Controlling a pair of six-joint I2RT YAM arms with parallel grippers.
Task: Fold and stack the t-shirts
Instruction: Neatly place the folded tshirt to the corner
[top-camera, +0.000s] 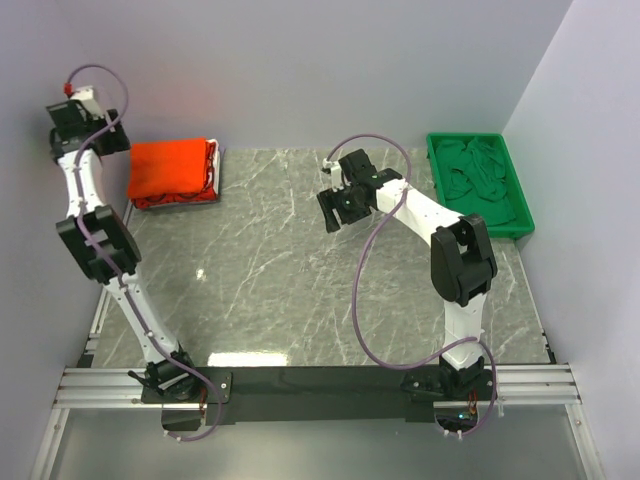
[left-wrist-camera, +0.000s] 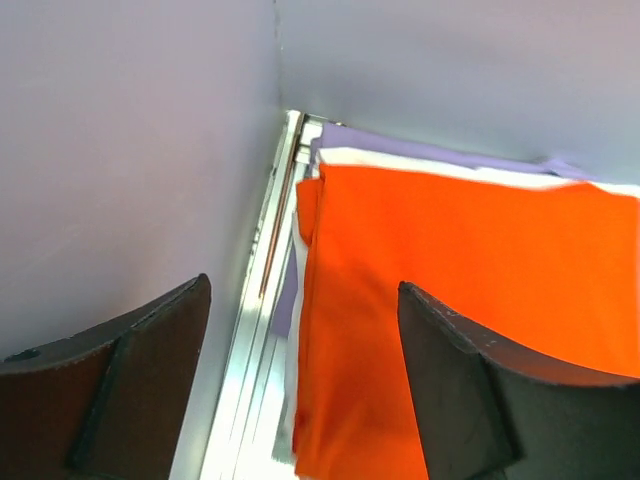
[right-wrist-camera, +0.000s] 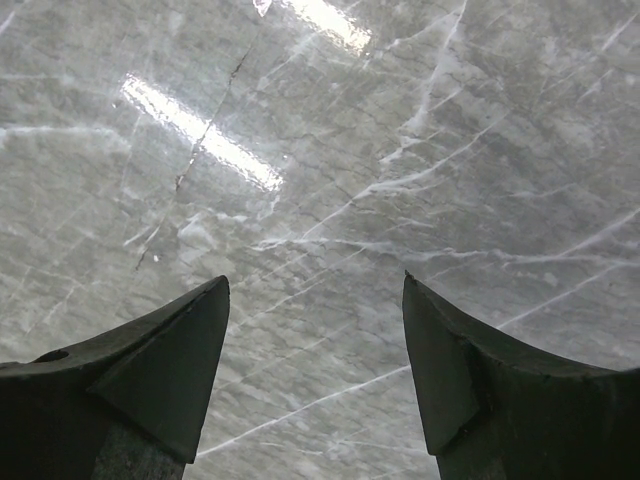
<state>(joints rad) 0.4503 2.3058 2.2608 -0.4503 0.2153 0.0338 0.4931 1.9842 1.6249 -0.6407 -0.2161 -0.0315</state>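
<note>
1. Looking down from above, the orange shirt (top-camera: 170, 170) lies folded at the far left of the table (top-camera: 300, 300), with its long axis running across it. The left pincer (top-camera: 115, 140) hangs just beside its left edge, arm stretched far out. The right pincer (top-camera: 330, 212) is well apart at mid-table, elbow bent.
2. Left wrist: the left pincer (left-wrist-camera: 305, 380) is spread wide and empty. The orange shirt (left-wrist-camera: 480, 300) lies ahead, toward the right finger (left-wrist-camera: 470, 390).
3. Right wrist: the right pincer (right-wrist-camera: 315, 370) is spread wide and empty over the table.
</note>
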